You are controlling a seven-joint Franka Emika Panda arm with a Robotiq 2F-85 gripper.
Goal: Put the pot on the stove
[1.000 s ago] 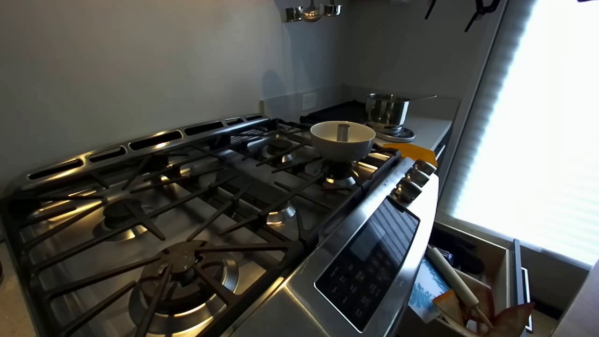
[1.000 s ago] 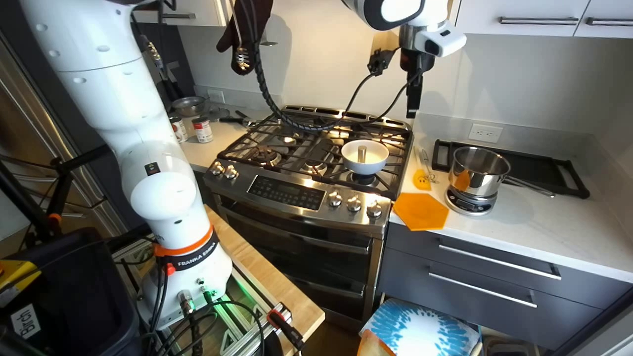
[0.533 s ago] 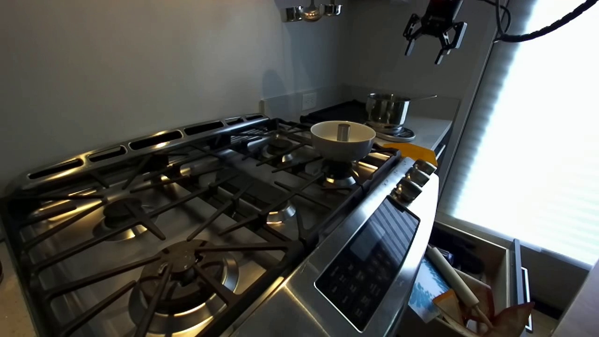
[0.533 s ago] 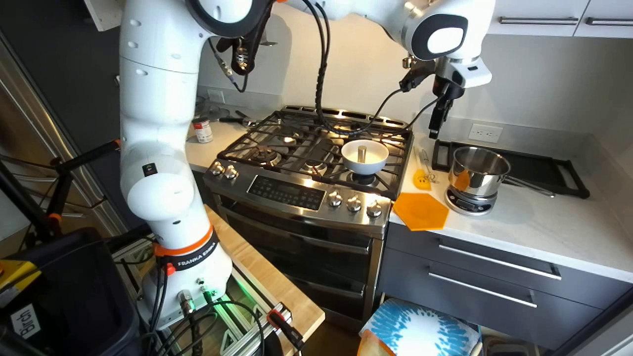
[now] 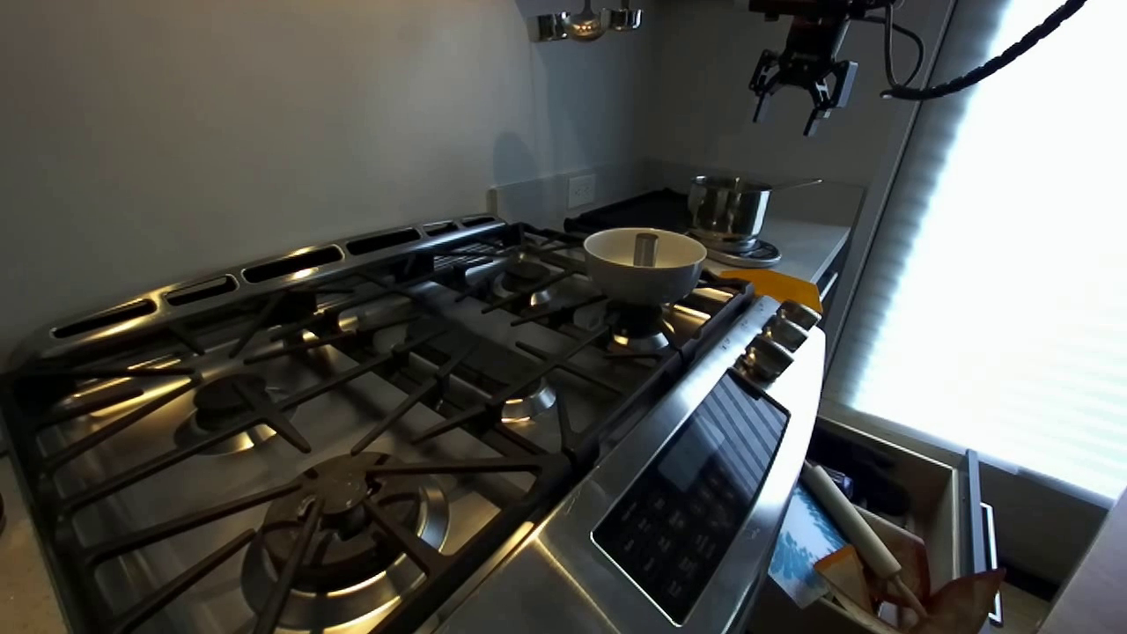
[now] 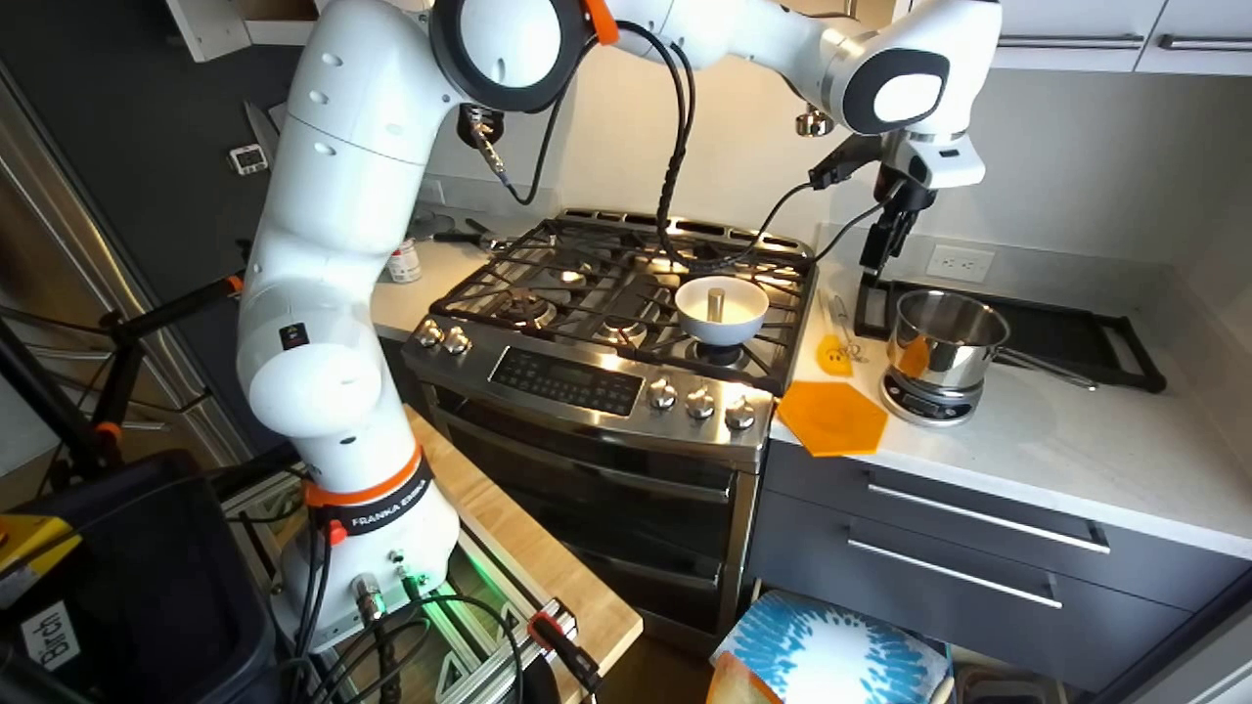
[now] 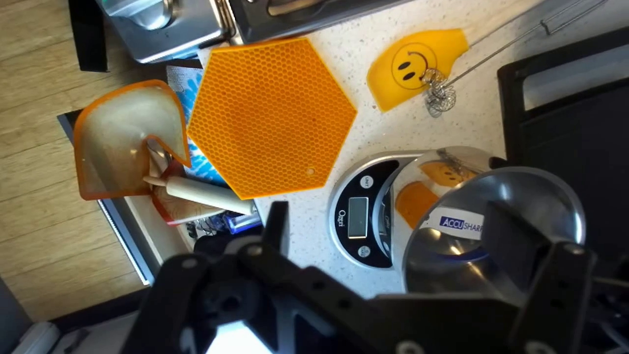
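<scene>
Glossy white and rounded, the arm (image 6: 333, 240) is dotted with pale oval plugs (image 6: 325, 149); a thick black ring (image 6: 447, 44) frames one white joint cap (image 6: 511, 39). An orange ring (image 6: 367, 492) sits above a black band (image 6: 391, 506) lettered FRANKA in white, with a red knob (image 6: 337, 532) near it. One long cable (image 6: 672, 176) is black and ribbed. Black too, the gripper (image 5: 785, 121) has angular linkages (image 7: 324, 287), grey screws (image 7: 409, 347) and flat fingers (image 7: 277, 223).

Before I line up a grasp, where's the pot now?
In an exterior view, the pot stands on the scale on the counter right of the stove, with the orange mat to its left and the black tray behind it.
</scene>
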